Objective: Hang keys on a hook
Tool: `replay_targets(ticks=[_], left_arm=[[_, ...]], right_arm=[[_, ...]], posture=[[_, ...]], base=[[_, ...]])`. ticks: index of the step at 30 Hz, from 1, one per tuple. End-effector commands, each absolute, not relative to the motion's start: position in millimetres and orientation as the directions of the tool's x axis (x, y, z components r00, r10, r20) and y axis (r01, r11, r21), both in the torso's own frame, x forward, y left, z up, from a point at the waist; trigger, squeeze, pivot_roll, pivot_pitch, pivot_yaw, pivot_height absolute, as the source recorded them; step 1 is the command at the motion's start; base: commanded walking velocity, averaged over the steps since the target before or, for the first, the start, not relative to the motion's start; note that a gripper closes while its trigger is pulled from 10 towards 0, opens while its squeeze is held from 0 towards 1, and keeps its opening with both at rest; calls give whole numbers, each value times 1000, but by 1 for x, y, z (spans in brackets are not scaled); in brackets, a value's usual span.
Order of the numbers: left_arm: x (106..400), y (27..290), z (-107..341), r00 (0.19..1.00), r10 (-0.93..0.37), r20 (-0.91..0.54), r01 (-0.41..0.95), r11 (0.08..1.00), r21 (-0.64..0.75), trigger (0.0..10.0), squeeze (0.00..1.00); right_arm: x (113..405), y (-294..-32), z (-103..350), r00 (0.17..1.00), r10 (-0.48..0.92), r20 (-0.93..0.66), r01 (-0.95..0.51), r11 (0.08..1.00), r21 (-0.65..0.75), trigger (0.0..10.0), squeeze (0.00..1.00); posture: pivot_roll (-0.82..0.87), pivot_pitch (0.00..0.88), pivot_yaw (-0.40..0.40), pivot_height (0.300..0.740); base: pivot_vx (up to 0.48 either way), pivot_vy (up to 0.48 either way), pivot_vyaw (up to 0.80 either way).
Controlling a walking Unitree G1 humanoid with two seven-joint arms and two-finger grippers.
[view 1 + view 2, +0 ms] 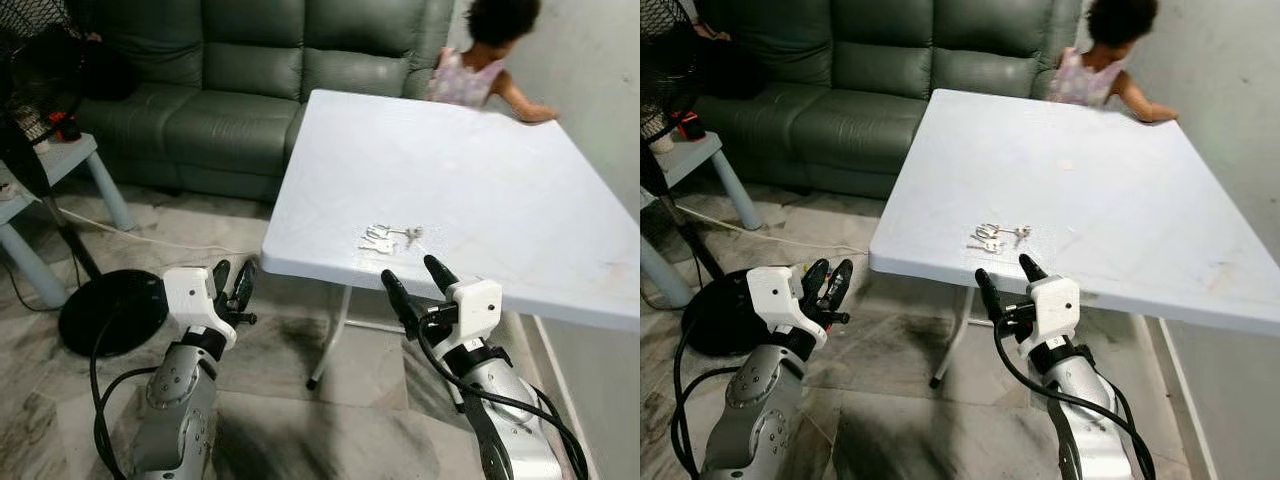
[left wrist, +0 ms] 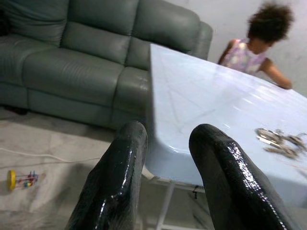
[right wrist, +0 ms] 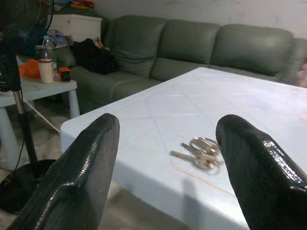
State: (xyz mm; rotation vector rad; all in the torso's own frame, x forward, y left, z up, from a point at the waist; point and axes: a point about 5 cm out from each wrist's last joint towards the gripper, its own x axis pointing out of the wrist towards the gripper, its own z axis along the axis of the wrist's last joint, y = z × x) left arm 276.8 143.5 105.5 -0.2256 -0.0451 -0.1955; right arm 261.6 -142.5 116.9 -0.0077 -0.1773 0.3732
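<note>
A living room with a grey marbled tile floor (image 1: pixel 270 420) is recorded, with a dark green leather sofa (image 1: pixel 230 90) set along the far side. A white square folding plastic table (image 1: pixel 470 170) is placed to the right, standing on thin white metal legs. A small bunch of silver metal keys on a ring (image 1: pixel 388 238) is seen lying flat on the tabletop near its near edge (towards the near left corner), touching nothing else.

The right gripper (image 1: pixel 420 282) is held just short of the table's near edge, above tabletop height, with the keys lying ahead of it; its two black fingers are spread wide and nothing is held between them. In the right wrist view the keys (image 3: pixel 200 153) are framed between the two fingertips (image 3: pixel 81 163), well apart from both.

The left gripper (image 1: pixel 233 285) is raised over the floor to the left of the table, clear of it; its fingers are set narrowly apart with a slim gap, and nothing is gripped.

A black pedestal fan with a round base (image 1: pixel 110 310) is noted at the left, beside a small pale blue plastic side table (image 1: pixel 60 165). A person in a light patterned top (image 1: pixel 470 70) is seen at the table's far edge, one hand resting on it.
</note>
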Motion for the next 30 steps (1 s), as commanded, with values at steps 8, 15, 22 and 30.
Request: replay_targets(ticks=[8,15,22,30], left_arm=[[277,138,112,974,-213,81,225,951,-211,10000,0],[277,136,112,973,-216,82,229,949,-216,10000,0],[277,135,111,979,-191,74,203,956,-213,10000,0],[275,132,112,979,-179,98,194,963,-185,10000,0]], right_arm=[[260,-144,121,916,359,177,-358,933,-38,10000,0],[259,-143,121,915,362,176,-361,932,-38,10000,0],[258,-142,121,912,372,171,-370,928,-43,10000,0],[261,-138,121,903,405,143,-402,914,-54,10000,0]], posture=[[102,0,-67,740],[102,0,-68,740],[103,0,-73,740],[103,0,-76,740]], base=[[387,0,0],[386,0,0],[317,0,0],[0,0,0]])
